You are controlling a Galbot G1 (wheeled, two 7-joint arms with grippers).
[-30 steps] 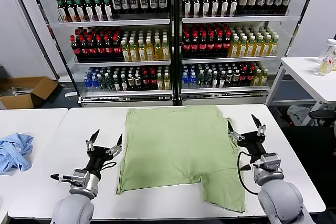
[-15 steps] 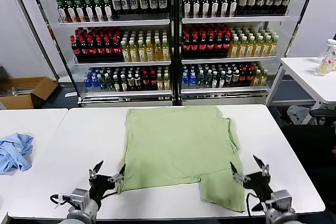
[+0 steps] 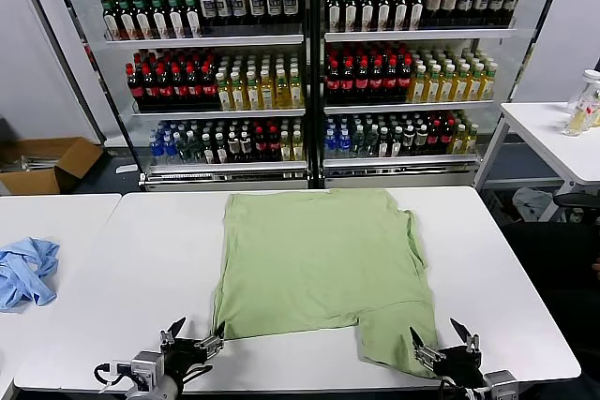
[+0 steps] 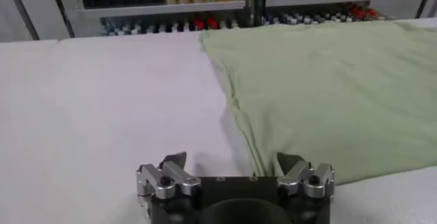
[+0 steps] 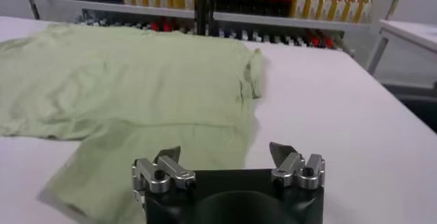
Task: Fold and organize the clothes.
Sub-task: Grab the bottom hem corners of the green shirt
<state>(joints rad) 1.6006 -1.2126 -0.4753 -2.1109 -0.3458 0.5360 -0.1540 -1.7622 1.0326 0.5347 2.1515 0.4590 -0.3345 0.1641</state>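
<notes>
At the near edge of the tabletop (image 3: 141, 259), both grippers sit low with their jaws spread wide and nothing between them. On the robot's left, the left gripper (image 3: 192, 341) hovers just beside the near left corner of the light green shirt (image 3: 323, 269), one fingertip close to the hem, the other over bare white surface; its wrist view shows the same gripper (image 4: 232, 171) facing the cloth's edge, which runs away from it in a slightly raised fold. On the robot's right, the right gripper (image 3: 444, 346) hangs by the near right corner of the shirt, where a sleeve reaches closest to the table's near edge; in its wrist view the gripper (image 5: 225, 160) looks over that sleeve, with the shirt (image 5: 136, 82) stretching off toward the far edge. The shirt lies flat, plain side up, in the middle of the table, its top edge almost at the far edge. A second white table (image 3: 56, 217) adjoins on the left and carries a crumpled light blue garment (image 3: 23, 271). Behind the tables stand glass-fronted coolers (image 3: 309, 63) packed with rows of bottles. A cardboard box (image 3: 47, 164) sits on the floor at left, and another white table (image 3: 553, 138) stands at right.
</notes>
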